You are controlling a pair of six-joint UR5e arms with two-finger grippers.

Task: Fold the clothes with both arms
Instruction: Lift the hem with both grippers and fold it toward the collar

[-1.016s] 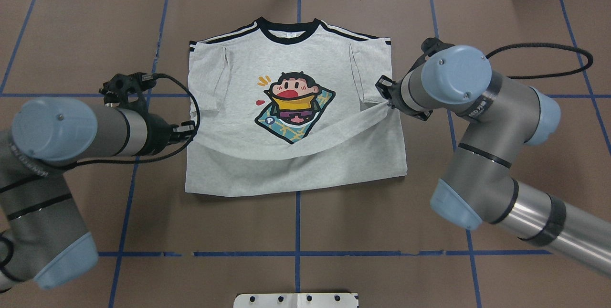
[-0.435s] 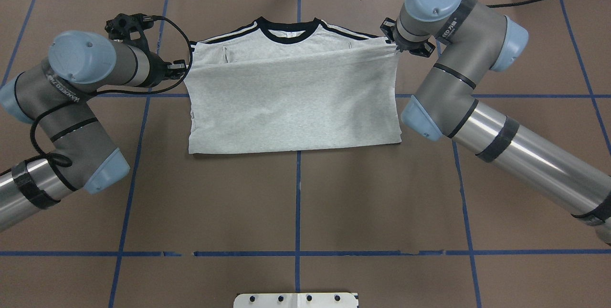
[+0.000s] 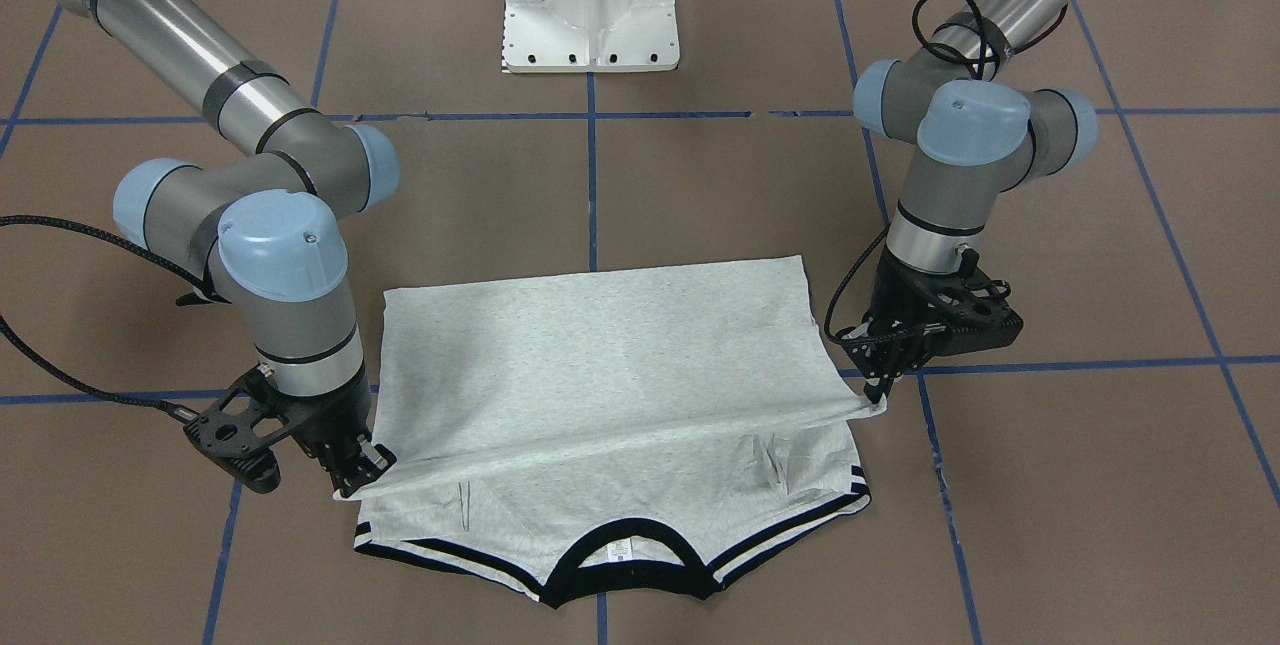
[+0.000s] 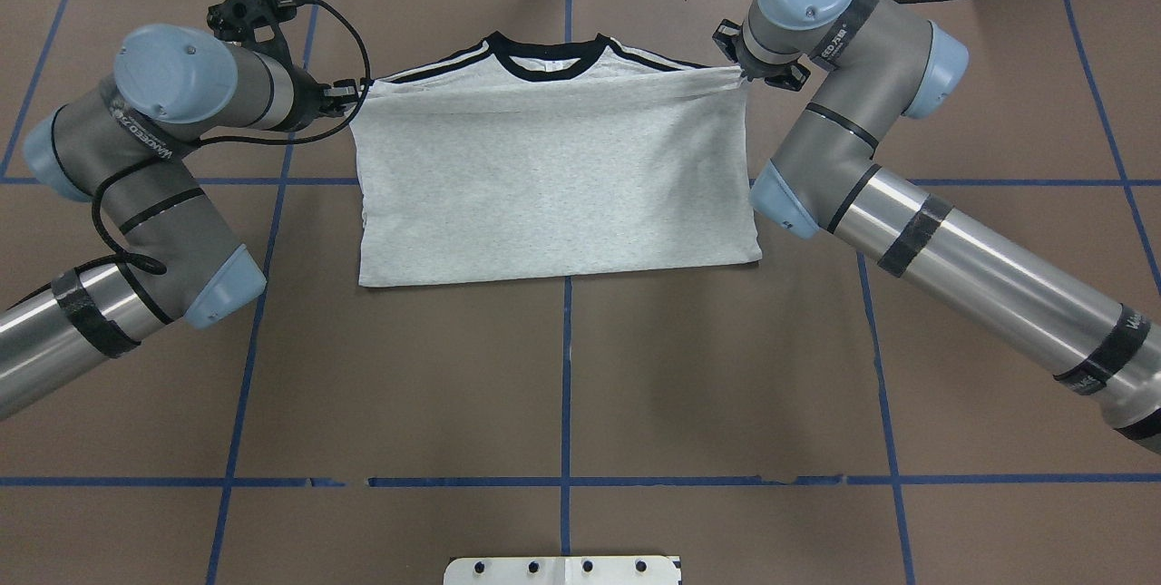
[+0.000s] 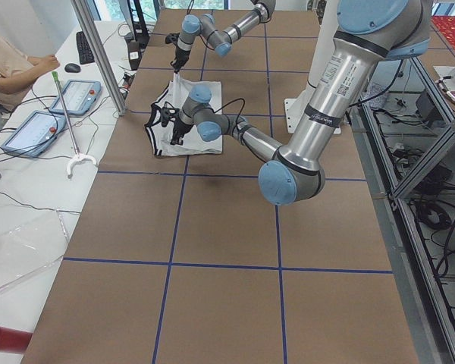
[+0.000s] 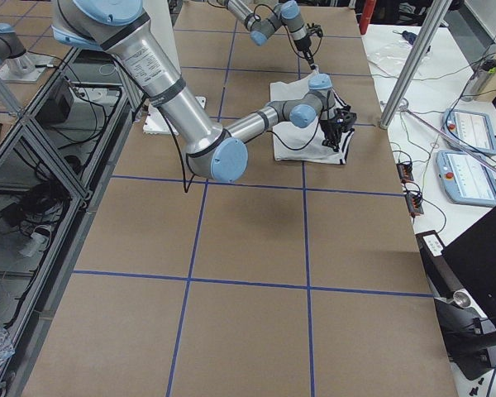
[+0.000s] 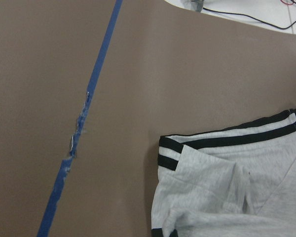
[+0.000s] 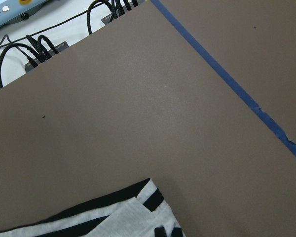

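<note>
Grey T-shirt (image 4: 553,195) lies crosswise, collar (image 4: 549,51) outward; left end effector (image 4: 356,92) and right end effector (image 4: 746,73) pinch hem (image 4: 544,96).

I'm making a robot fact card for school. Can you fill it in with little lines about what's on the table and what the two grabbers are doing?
Clothing: one grey T-shirt with a black collar, on the brown table
Fold: bottom half brought up over the top half, hem near the shoulders
Left gripper: shut on one hem corner, held a little above the layer below
Right gripper: shut on the other hem corner
Left to do: probably lay the hem down and let go
</note>
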